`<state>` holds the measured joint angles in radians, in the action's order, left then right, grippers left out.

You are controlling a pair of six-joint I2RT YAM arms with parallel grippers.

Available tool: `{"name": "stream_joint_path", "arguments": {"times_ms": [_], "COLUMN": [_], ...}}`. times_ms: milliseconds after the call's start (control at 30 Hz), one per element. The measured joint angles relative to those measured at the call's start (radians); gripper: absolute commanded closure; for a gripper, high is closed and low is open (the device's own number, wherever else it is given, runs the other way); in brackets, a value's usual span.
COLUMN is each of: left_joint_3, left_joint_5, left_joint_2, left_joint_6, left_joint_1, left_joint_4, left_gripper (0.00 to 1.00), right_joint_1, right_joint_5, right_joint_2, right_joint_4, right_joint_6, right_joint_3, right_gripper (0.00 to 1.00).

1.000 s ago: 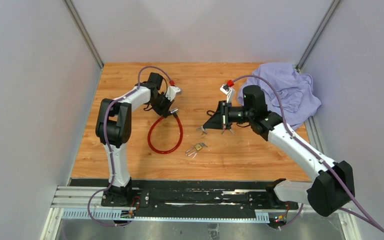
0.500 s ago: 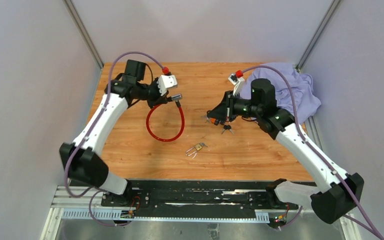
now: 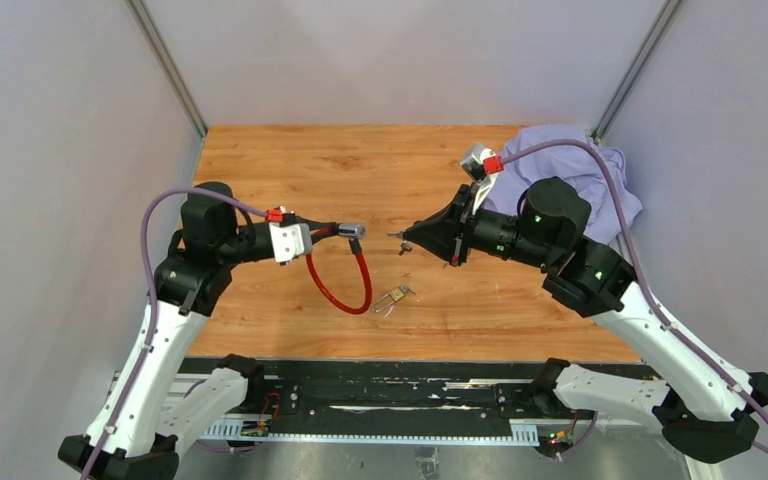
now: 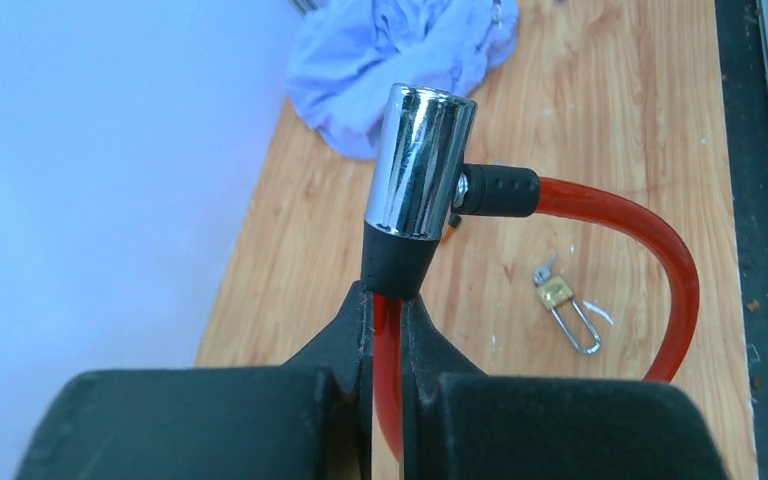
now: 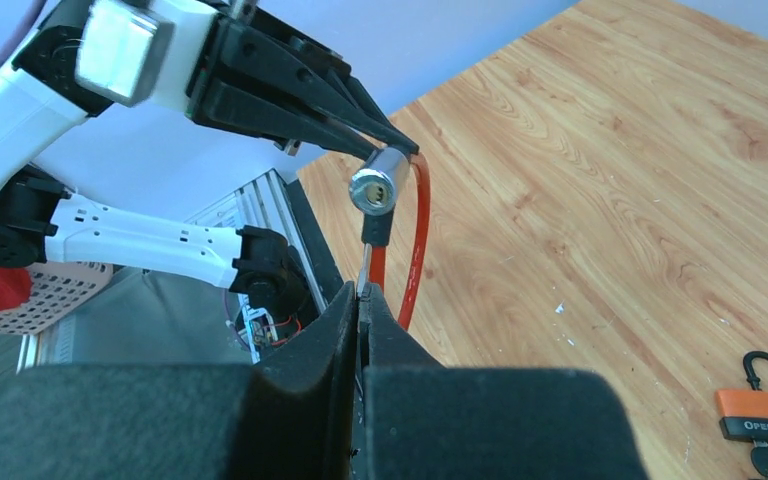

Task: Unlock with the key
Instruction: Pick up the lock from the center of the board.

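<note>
A red cable lock (image 3: 345,285) hangs from my left gripper (image 3: 328,231), which is shut on the cable just below its chrome cylinder (image 3: 353,229). The left wrist view shows that cylinder (image 4: 420,160) upright above the closed fingers (image 4: 350,330), with the red cable (image 4: 610,215) looping off to the right. My right gripper (image 3: 412,238) is shut on a small key (image 3: 398,243), a short gap right of the cylinder. In the right wrist view the key blade (image 5: 363,270) pokes out of the pinched tips, with the cylinder's keyhole face (image 5: 378,187) just above it.
A small brass padlock (image 3: 395,296) with an open shackle lies on the wooden table (image 3: 290,160) below the cable loop. An orange padlock (image 5: 753,412) with keys lies near the right arm. A crumpled lilac cloth (image 3: 585,175) fills the back right corner.
Both arms have risen off the table. The left one carried the cable lock up and toward the middle; the right one brought the key leftward, close to the cylinder.
</note>
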<state>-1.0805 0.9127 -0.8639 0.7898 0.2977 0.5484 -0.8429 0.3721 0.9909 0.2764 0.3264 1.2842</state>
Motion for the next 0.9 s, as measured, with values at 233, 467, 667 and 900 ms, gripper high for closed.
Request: {"name": "stream_joint_path", "arguments": {"times_ms": [233,467,667,900], "left_joint_3": [0.034,0.095,0.124,0.145], "left_joint_5": [0.043,0.045,0.042,0.029], "left_joint_2": [0.065,0.122,0.131,0.153], "left_joint_6": [-0.042,-0.054,-0.069,-0.05], "left_joint_1": [0.001,0.001,0.001,0.009], "left_joint_4": [-0.153,-0.214,-0.246,-0.269], "left_gripper": [0.99,1.0,1.0,1.0], "right_joint_1": [-0.113,-0.159,-0.175,-0.184], "right_joint_5": [-0.088,-0.15,-0.168,-0.174], "right_joint_2": [0.028,0.036,0.042,0.067], "right_joint_4": [0.031,0.036,0.024,0.005], "right_joint_6": [-0.054,-0.095,-0.113,-0.111], "right_joint_3": [0.01,0.028,0.051,0.067], "right_gripper": [0.99,0.99,1.0,1.0]}}
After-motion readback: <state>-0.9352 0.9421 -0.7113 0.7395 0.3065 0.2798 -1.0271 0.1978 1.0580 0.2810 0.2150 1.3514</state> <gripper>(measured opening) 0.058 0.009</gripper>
